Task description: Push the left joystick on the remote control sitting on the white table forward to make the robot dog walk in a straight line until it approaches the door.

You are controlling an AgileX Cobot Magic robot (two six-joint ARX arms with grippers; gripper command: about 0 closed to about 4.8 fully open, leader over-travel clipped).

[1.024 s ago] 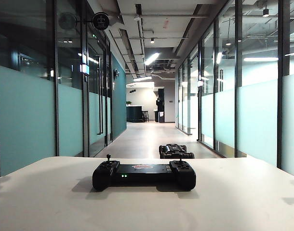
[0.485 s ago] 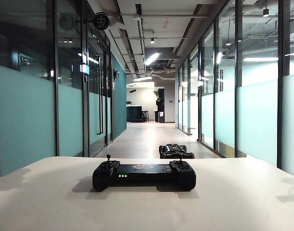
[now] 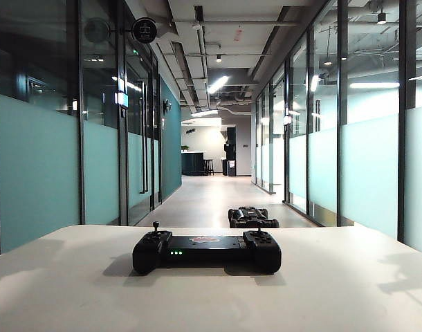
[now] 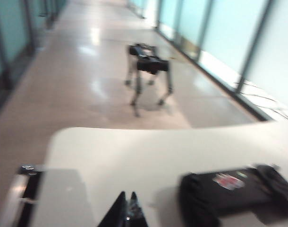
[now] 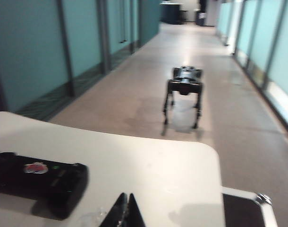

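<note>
Both grippers [image 4: 126,208] [image 5: 126,208] shut above table [image 3: 72,290] edge, remote [image 3: 206,250] untouched.

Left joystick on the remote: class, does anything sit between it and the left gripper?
Nothing visible does. The shut left gripper hangs above bare white table, beside the remote control; the left joystick stands untouched.

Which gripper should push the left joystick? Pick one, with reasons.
Left, probably. The left gripper hovers over the white table beside the remote control's end carrying the left joystick; the right gripper hovers beside the opposite end.
</note>
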